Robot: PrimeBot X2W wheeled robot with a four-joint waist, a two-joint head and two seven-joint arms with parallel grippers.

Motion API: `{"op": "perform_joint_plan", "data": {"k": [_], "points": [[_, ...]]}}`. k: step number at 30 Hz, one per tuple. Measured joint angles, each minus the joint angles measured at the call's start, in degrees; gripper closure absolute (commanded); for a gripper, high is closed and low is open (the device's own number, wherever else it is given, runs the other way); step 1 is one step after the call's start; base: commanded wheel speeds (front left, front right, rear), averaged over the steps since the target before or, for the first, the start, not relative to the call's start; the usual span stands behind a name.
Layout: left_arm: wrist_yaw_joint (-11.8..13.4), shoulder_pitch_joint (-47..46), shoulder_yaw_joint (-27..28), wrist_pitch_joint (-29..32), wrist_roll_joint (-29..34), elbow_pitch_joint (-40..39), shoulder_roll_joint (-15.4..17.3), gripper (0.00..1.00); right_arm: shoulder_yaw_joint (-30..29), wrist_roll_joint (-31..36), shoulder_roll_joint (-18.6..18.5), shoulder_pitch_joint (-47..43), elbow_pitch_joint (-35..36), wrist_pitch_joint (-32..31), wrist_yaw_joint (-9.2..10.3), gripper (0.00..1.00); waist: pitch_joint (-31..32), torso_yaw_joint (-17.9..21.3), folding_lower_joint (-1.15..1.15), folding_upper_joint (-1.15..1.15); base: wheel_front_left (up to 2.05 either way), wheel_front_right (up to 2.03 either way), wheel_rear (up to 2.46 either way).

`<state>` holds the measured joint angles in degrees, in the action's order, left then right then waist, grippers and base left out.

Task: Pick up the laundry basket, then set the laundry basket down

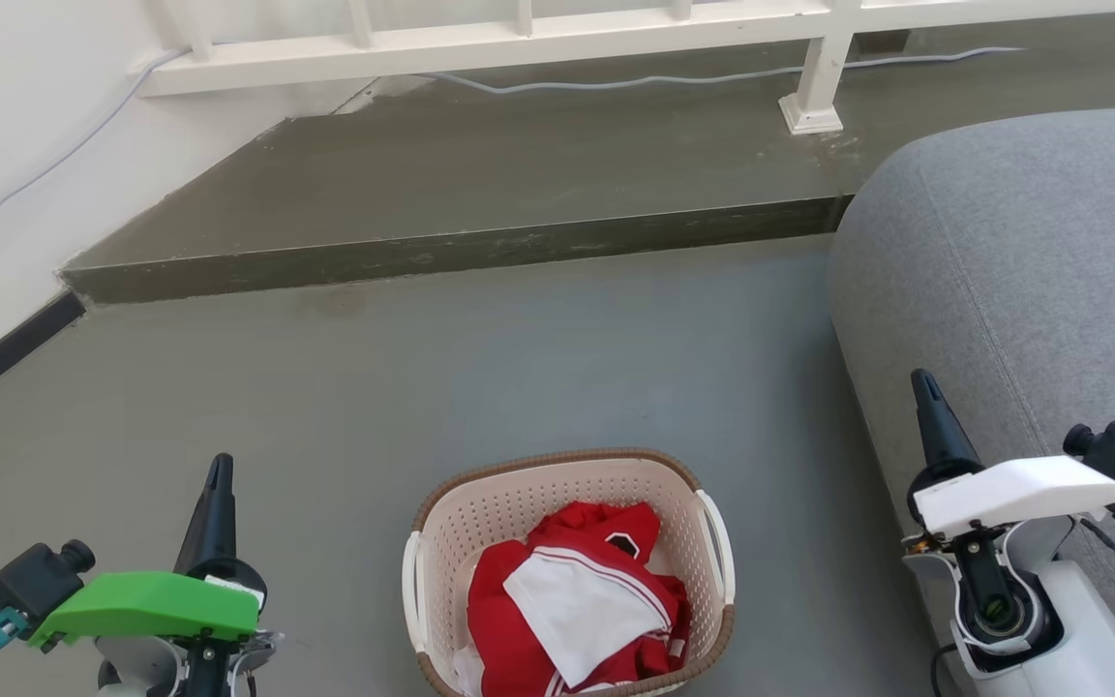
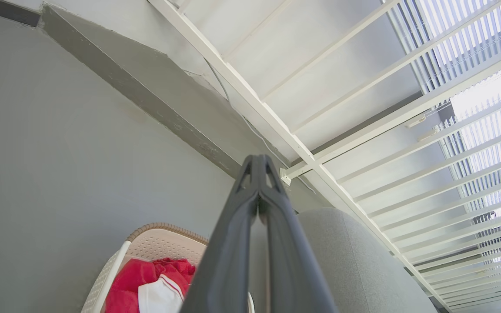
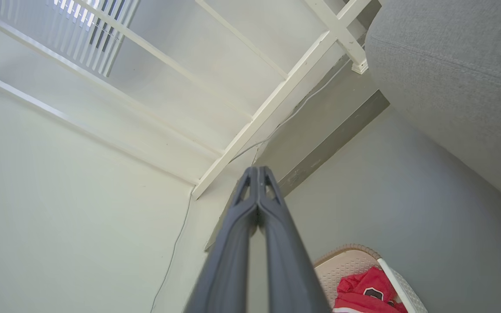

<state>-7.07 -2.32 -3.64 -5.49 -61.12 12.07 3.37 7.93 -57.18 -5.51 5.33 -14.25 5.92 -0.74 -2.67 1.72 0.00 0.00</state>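
Left gripper (image 1: 219,474) sits low on the L side, jaws pressed together w/ nothing in them, well clear of the laundry basket (image 1: 538,499). The basket stands upright and flat on the floor (image 1: 519,358) btw the two arms. Red-and-white clothes (image 1: 577,600) are heaped inside, and there's a white handle (image 1: 410,581) on each side. Right gripper (image 1: 925,392) is on the R, jaws likewise closed & empty, just beside the grey sofa (image 1: 1022,252).

The basket could be waiting for its lift, or already be back down w/ both arms clear; can't tell which from here. Either way, what counts imo:
- Keep the arms matched in height & timing so the basket stays level and the clothes don't spill.
- Any hold belongs on the handles, not the perforated wall.
- Keep the R arm off the sofa.
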Motion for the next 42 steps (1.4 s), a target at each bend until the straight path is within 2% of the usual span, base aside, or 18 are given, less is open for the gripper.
{"op": "perform_joint_plan", "data": {"k": [42], "points": [[0.00, -0.15, 3.75, 7.17, -26.53, 2.67, 0.32, 1.00, -9.51, -29.94, 0.38, -0.15, -0.96, -7.16, -4.79, 1.00, 2.03, -1.38, 0.00, 0.00, 0.00, 0.00, 0.00]]}}
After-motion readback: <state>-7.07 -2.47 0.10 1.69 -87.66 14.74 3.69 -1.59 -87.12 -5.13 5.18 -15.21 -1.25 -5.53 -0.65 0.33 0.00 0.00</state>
